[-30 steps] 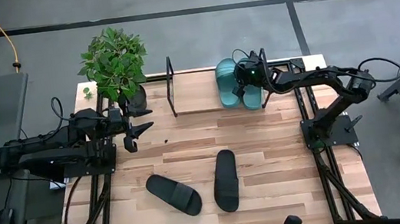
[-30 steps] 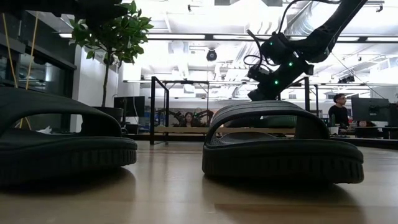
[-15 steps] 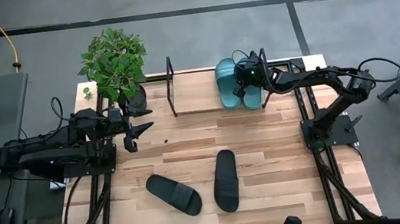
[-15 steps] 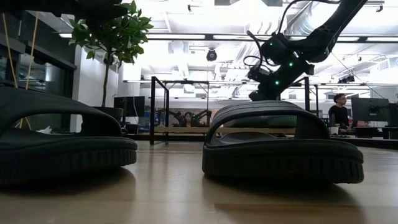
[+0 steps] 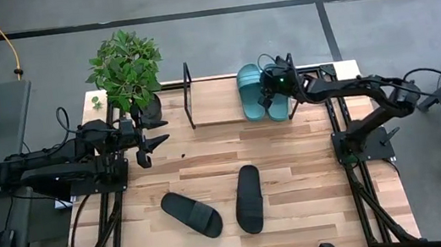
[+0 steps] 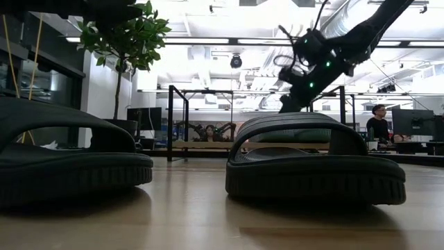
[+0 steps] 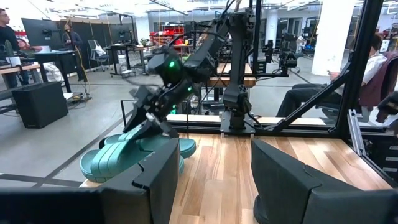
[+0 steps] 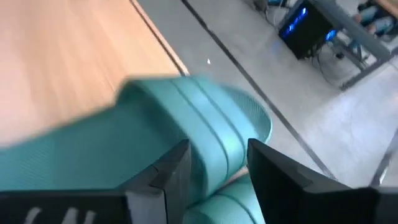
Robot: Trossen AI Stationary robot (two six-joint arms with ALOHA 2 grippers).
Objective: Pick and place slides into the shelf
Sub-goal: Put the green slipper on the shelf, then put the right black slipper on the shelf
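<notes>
Your right claw [image 5: 270,91] has let go of the teal slide and lifted a little since the earlier frames; its fingers now stand apart just above the strap, holding nothing. Both teal slides [image 5: 261,92] lie side by side on the shelf [image 5: 218,107], at the end nearest the right arm.

That puts you about halfway, by my reading. Two black slides are still out on the counter [image 5: 295,173]: one angled [image 5: 191,213], one nearly straight [image 5: 248,198], close together and well apart from the shelf. The shelf board left of the teal pair looks free for them.

Your left claw [image 5: 144,142] waits near the potted plant [image 5: 126,70], fingers spread and empty.

Compare the views. From above you get the whole layout, but not how high the right claw sits. The low view shows it clearly raised [image 6: 288,105], though the nearer black slide [image 6: 316,160] blocks the teal pair and most of the shelf. The left wrist view shows the teal slides [image 7: 134,155] from the side with the right claw [image 7: 144,124] just over them. The right wrist view looks at a slant between its own fingers [image 8: 165,177] at a ribbed teal strap [image 8: 205,124].
</notes>
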